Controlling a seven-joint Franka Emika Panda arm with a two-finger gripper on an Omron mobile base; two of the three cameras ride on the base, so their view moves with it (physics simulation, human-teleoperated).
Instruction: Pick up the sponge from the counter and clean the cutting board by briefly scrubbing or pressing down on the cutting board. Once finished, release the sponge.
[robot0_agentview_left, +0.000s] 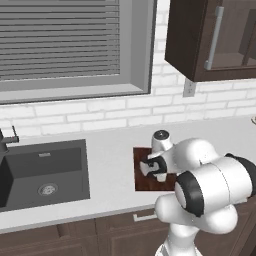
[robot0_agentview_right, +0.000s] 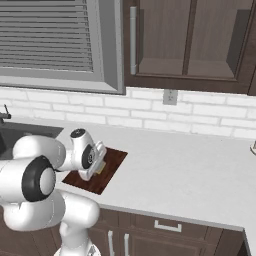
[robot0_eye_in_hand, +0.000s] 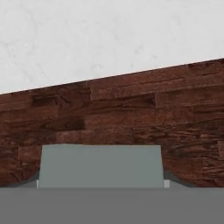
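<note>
The end effector (robot0_eye_in_hand: 101, 186) is clenched on the sponge (robot0_eye_in_hand: 100, 165), its grey-green block at lower centre of the hand view, low over the cutting board (robot0_eye_in_hand: 131, 113). Likely risks: releasing too high would let the sponge bounce off onto the counter (robot0_eye_in_hand: 87, 39); pushing sideways could skid the board, which lies loose near the counter's front edge. In the left base view the board sits centre-right, with a dark sink (robot0_agentview_left: 42, 172) at left, a white brick wall (robot0_agentview_left: 100, 112) and a blinded window (robot0_agentview_left: 65, 40) above.

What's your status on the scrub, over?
Gripper shut on sponge. Sponge low over cutting board, contact unclear. Nothing in the way.
</note>
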